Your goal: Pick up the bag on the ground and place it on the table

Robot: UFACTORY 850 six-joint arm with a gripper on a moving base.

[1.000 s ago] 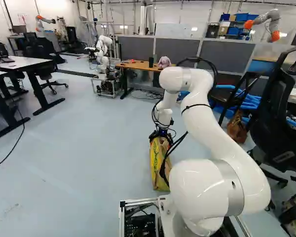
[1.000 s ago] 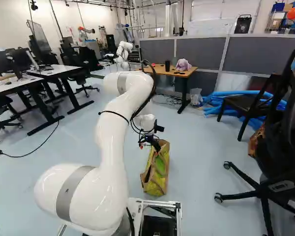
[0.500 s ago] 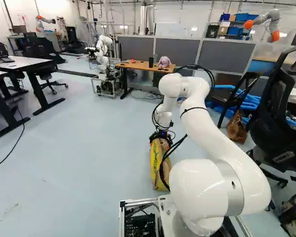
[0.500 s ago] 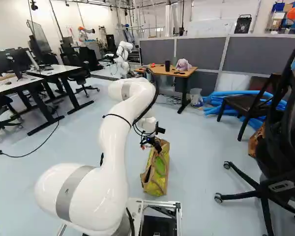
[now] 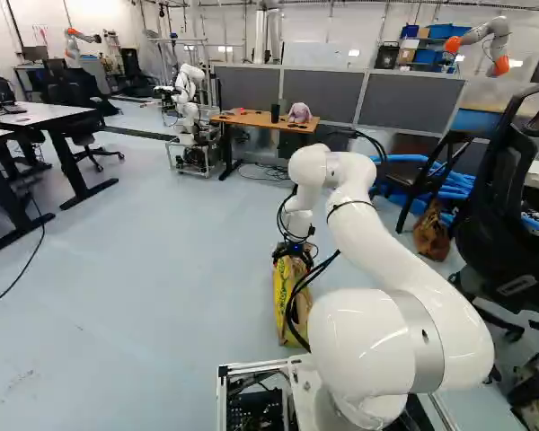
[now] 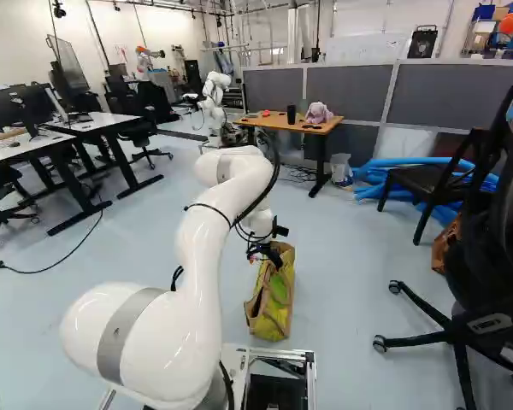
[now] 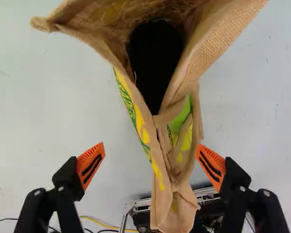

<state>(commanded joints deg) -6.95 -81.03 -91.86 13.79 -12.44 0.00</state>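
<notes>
And here is the bag (image 6: 269, 306), standing on the pale floor (image 6: 350, 282) just ahead of the base; it's a tan, coarse-woven affair, with yellow sides and green lettering down one of them; a bright green patch shows too, and what a crumpled look it has, the cloth creased and drawn together partway along; the black gripper (image 6: 265, 251) is right down over it, fingers pointing at the floor; over to the wrist view, and the gripper (image 7: 151, 147) is spread wide, orange pads (image 7: 90, 166) well apart, the folded part of the bag running between them; one pad is right by the cloth, touching or only close, I can't tell, while the other has bare floor between it and the bag; ahead of the fingers the mouth gapes, frayed brown weave around a deep black hollow, its tan edges flaring outward; and beyond, well apart from the bag, stands the wooden-topped table (image 6: 278, 125), carrying a dark cup (image 6: 291, 114) and a soft lilac thing (image 6: 319, 112).
</notes>
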